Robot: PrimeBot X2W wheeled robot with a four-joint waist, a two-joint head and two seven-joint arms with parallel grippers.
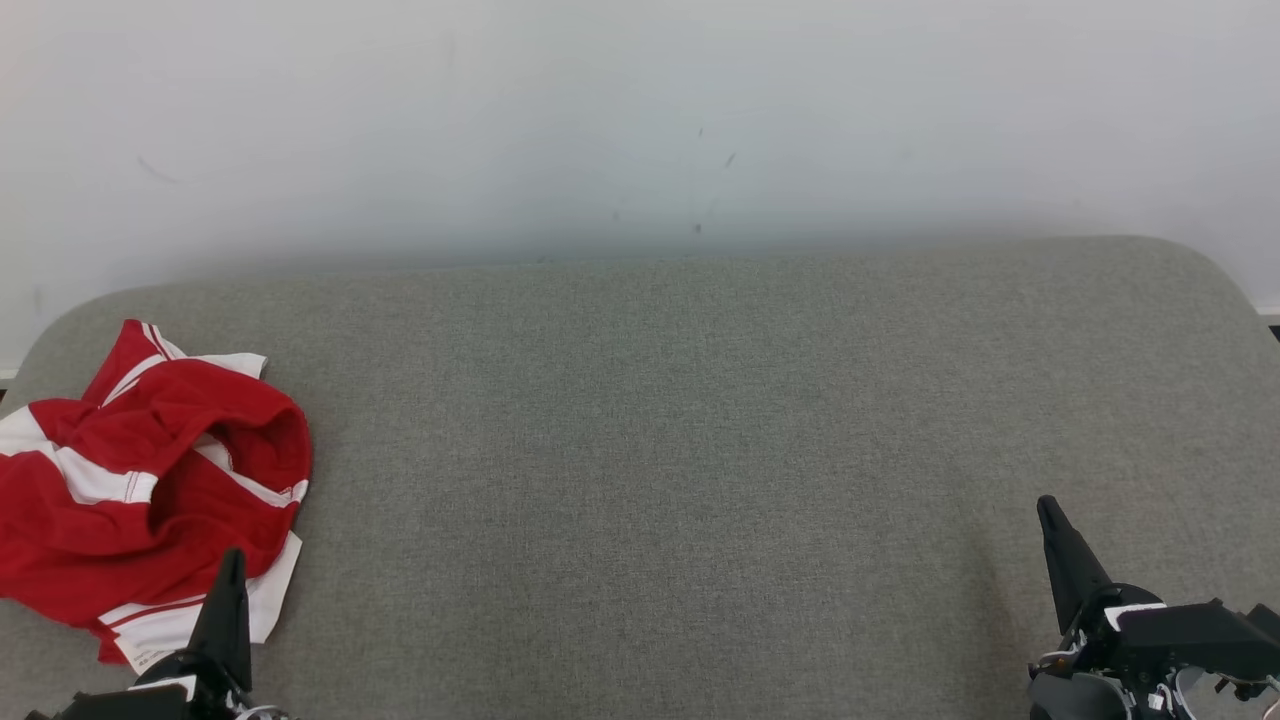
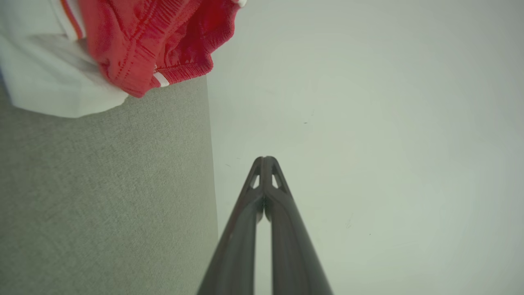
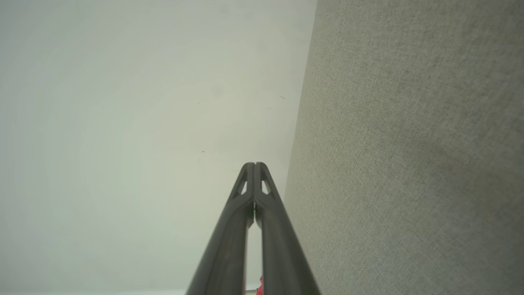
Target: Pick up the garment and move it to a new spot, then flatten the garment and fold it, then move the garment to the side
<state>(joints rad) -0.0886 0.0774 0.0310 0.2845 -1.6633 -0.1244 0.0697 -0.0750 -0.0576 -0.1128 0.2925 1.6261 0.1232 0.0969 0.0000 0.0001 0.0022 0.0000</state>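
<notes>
1. The left gripper [image 1: 232,560] was pressed together, its two dark fingers meeting at the tip with nothing between them. The left wrist view showed the gripper [image 2: 265,159] shut in the same way against the pale wall [image 2: 368,123].
2. The right gripper [image 1: 1047,506] was likewise pressed together and pinched nothing. In the right wrist view its fingers met at the tip [image 3: 254,164].
3. In the head view the left gripper stood at the lower left, its tip overlapping the near white edge of the garment [image 1: 150,480]. It did not touch the cloth.
4. The garment was red with white bands and lay crumpled in a heap at the left end of the grey cushion [image 1: 700,450], close to that end's rounded corner.
5. In the left wrist view the garment [image 2: 155,41] showed a red ribbed hem and a white part, resting on the cushion [image 2: 102,196] and apart from the fingers.
6. The right gripper stood at the lower right over bare cushion [image 3: 409,143], well apart from the garment.
7. Beyond the cushion's far edge rose the white wall [image 1: 640,120], with a few small dark marks.
</notes>
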